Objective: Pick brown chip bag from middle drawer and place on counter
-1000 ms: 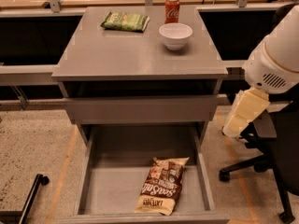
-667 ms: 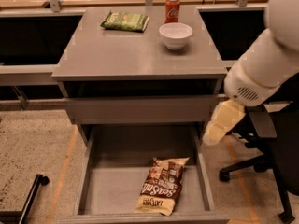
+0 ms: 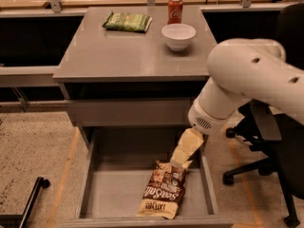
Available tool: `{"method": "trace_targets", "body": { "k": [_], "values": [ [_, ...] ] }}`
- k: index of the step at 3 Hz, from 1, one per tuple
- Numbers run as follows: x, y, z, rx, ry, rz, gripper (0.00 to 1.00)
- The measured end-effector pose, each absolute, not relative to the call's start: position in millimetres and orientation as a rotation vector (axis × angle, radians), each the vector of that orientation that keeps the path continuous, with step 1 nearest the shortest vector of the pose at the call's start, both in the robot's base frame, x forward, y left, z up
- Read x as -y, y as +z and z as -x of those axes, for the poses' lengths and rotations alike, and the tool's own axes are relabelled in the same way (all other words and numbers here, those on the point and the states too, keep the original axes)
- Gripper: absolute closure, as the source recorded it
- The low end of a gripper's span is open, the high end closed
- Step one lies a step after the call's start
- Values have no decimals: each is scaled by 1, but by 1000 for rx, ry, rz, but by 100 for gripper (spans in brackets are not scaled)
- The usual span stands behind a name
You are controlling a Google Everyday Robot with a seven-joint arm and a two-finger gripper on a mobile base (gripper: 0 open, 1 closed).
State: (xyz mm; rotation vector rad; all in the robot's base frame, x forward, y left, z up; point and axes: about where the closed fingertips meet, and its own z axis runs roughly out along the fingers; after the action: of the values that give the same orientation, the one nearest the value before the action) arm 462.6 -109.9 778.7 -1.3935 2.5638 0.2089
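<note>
The brown chip bag [image 3: 163,192] lies flat on the floor of the open middle drawer [image 3: 114,190], right of its middle, with its long side running front to back. My gripper [image 3: 182,155] hangs from the white arm [image 3: 247,82] and reaches down into the drawer. It sits right at the bag's far end. The counter [image 3: 128,49] is the grey top of the cabinet above.
On the counter stand a green bag [image 3: 127,22], a red soda can [image 3: 175,10] and a white bowl [image 3: 178,36]. A closed grey drawer front [image 3: 130,112] sits above the open drawer. A black office chair [image 3: 273,141] stands to the right.
The arm has swung left and down from beside the cabinet. The gripper now sits inside the open drawer at the bag's far end. The bag has not moved.
</note>
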Motion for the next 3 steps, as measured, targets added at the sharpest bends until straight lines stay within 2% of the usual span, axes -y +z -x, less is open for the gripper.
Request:
{"method": "trace_targets", "body": {
  "k": [2, 3],
  "values": [
    [114, 775, -460, -2611, 170, 1357, 0],
    [100, 740, -470, -2638, 322, 1266, 0]
  ]
}}
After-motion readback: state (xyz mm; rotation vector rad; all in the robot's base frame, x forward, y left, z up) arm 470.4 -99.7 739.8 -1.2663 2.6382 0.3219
